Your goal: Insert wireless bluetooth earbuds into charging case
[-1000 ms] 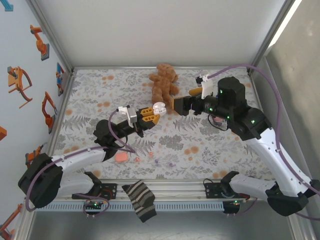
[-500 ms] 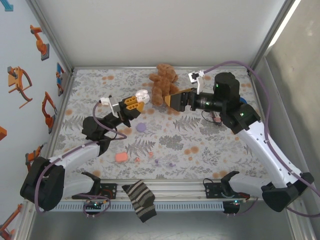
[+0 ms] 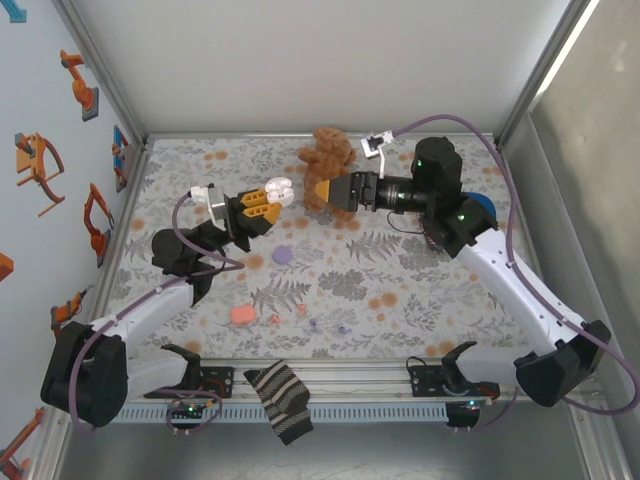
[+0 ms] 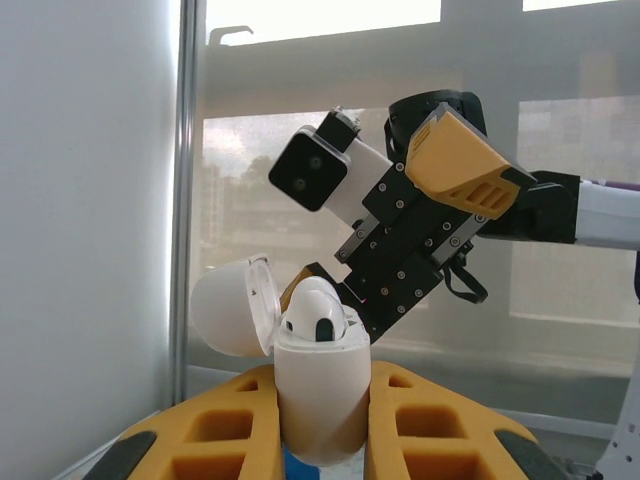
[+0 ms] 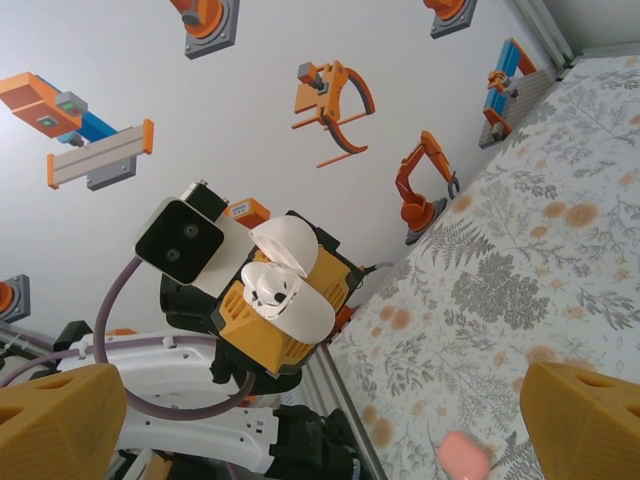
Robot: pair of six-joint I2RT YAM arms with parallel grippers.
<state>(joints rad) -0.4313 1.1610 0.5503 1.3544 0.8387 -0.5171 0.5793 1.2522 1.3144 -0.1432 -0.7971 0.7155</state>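
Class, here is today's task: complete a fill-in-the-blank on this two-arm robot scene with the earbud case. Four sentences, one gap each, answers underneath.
1. The left gripper is shut on the white charging case, whose lid is ____.
2. An earbud sits ____ the case.
3. The right gripper, jaws apart, holds ____.
4. The teddy bear at the back of the table is ____ in colour.

Missing words: open; inside; nothing; brown.

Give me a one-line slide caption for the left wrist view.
Left gripper holds the lid-open white charging case, one earbud seated inside; the open right gripper faces it.
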